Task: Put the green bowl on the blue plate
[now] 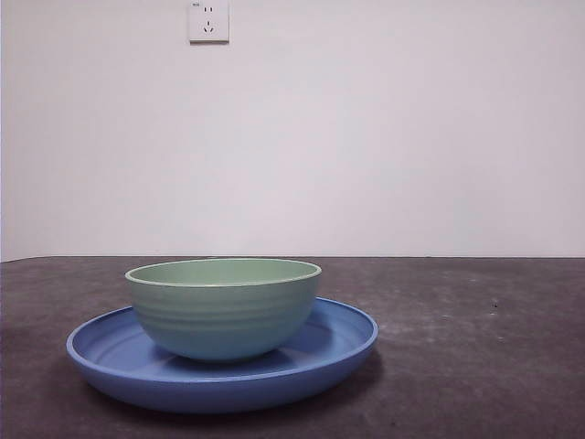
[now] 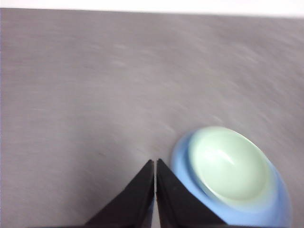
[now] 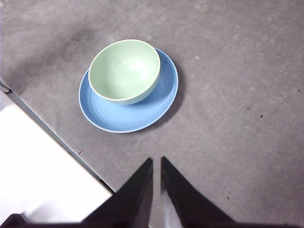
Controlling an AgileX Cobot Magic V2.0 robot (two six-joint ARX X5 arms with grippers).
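Green bowl (image 1: 224, 306) empty, upright on blue plate (image 1: 338, 343) | both pincers narrow, holding nothing

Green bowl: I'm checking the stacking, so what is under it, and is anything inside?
The green bowl stands on the blue plate, off-centre. Its inside looks empty. The plate area beneath its base is covered.

Upright green bowl (image 1: 224, 309) on the blue plate (image 1: 340, 352), off-centre.

- Counter (image 1: 475, 347): dark grey, matte, speckled surface.
- Wall (image 1: 366, 137): plain white, behind the counter.
- Wall socket (image 1: 208, 20): white, mounted high on the wall.
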